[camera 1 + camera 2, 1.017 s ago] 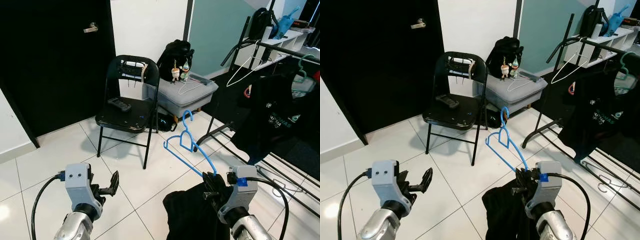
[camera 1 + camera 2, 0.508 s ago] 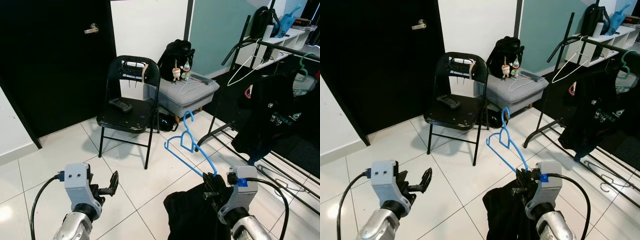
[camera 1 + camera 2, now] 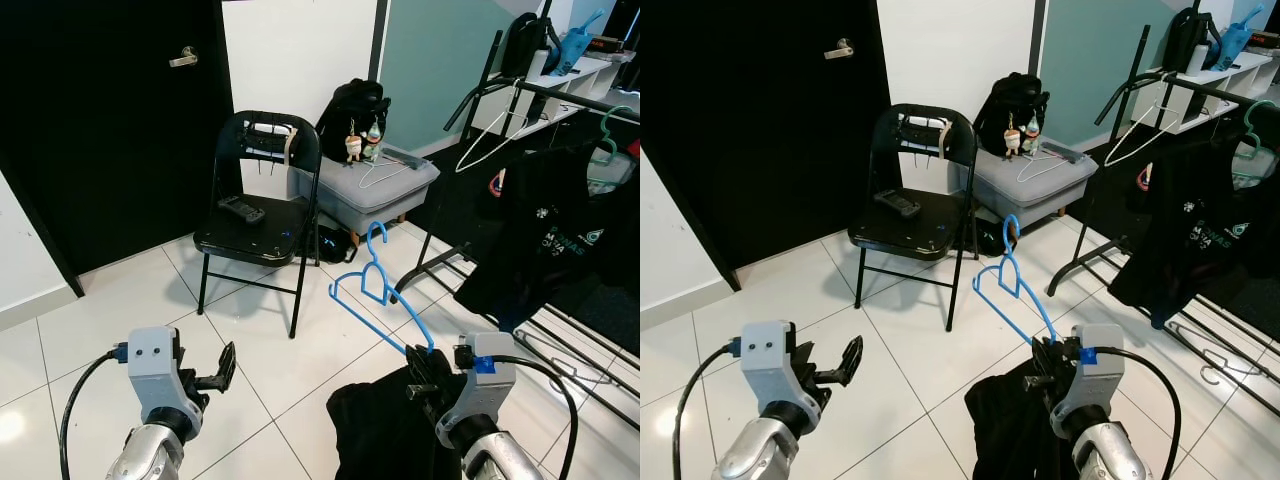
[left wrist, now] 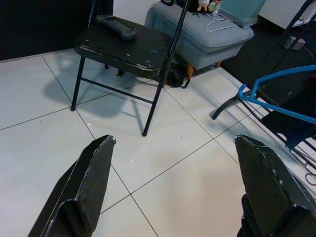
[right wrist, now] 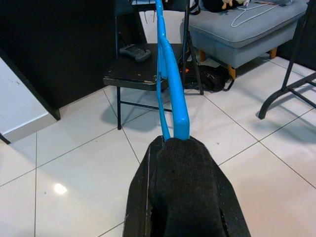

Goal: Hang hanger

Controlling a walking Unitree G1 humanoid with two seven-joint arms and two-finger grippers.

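Blue hanger (image 3: pixel 378 290) with black garment (image 3: pixel 385 430) draped below, clamped at one end by right gripper (image 3: pixel 425 372), hook up, low over the tiled floor. Left gripper (image 3: pixel 222 368) spread wide, idle. Carrying step, probably; next calls for turning right and lifting hook onto clothes rail (image 3: pixel 560 98).

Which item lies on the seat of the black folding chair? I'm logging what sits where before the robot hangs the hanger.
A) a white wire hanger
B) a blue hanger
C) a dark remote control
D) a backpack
C: a dark remote control lies on the seat of the black folding chair; the blue hanger is in the right gripper.
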